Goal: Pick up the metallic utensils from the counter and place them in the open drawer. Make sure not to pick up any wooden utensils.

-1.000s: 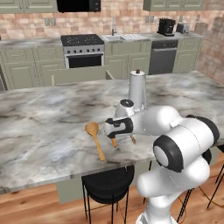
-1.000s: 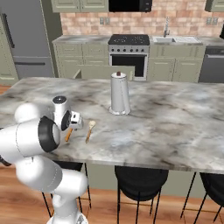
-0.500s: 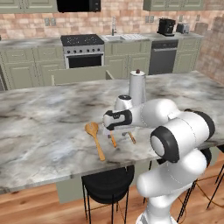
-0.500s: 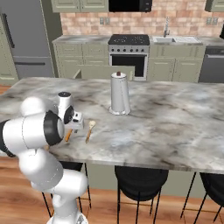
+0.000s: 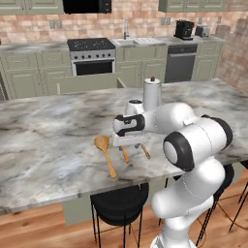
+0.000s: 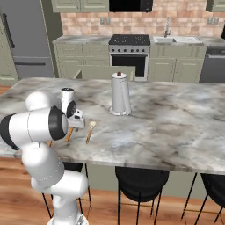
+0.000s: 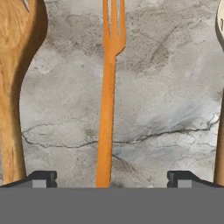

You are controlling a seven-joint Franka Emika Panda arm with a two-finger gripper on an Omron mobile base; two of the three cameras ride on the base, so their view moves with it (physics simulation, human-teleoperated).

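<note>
Over the marbled counter near its front edge, we see the claw pointing straight down with its fingertips spread wide. Centred between them lies a slim orange fork flat on the stone. To one side rests the tan wooden spoon; on the other, a light tan handle runs along the frame edge.
</note>
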